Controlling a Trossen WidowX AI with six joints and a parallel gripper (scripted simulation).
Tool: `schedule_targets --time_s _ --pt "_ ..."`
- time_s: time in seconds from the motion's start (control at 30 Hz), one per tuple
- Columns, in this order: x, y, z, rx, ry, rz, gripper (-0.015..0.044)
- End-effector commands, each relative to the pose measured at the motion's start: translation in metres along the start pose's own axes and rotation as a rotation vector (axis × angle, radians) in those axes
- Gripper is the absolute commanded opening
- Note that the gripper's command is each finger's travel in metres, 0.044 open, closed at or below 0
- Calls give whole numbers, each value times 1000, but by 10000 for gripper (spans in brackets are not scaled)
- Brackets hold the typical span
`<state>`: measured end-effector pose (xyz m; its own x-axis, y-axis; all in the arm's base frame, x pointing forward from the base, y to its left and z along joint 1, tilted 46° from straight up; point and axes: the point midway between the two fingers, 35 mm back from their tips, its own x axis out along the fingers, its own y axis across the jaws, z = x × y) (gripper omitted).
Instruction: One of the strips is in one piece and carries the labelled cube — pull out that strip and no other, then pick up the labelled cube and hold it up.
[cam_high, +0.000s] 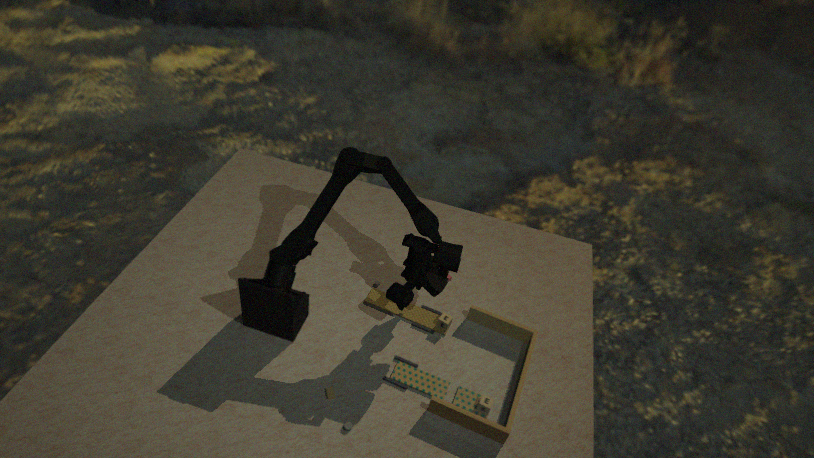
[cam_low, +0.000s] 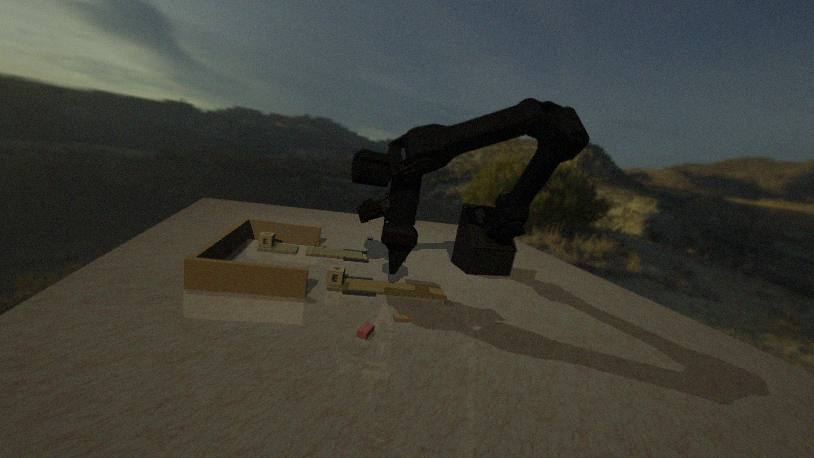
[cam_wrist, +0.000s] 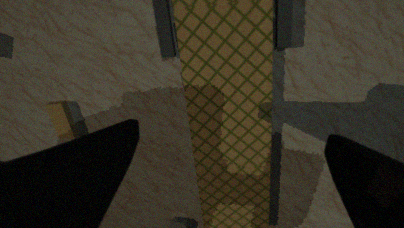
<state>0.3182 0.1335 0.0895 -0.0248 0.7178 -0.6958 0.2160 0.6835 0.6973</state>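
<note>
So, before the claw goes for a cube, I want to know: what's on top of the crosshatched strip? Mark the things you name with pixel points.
At its far end sits the cube marked E (cam_high: 445, 320) (cam_low: 336, 276). Whatever lies beneath that cube is covered and can't be seen.

So in the top view the one-piece strip (cam_high: 421, 316) (cam_low: 392, 288) (cam_wrist: 227, 60) sits mid-frame with a cube (cam_high: 444, 320) (cam_low: 335, 276) on its right end, walled frame (cam_high: 519, 375) (cam_low: 245, 277) at lower right.

Here's the pale, faintly veined tabletop (cam_high: 199, 353) (cam_low: 227, 381) (cam_wrist: 100, 50)!
Three-sided tan walled enclosure (cam_high: 492, 321) (cam_low: 245, 279) standing on it; small red block (cam_low: 365, 330) lying near that enclosure.
</note>
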Motion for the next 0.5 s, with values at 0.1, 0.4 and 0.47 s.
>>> schedule_targets --time_s 0.1,0.4,0.47 --pt "-4 4 26 -4 -3 4 440" --pt "-8 10 60 -5 -4 4 440" --pt "-9 11 68 -6 -5 4 440"
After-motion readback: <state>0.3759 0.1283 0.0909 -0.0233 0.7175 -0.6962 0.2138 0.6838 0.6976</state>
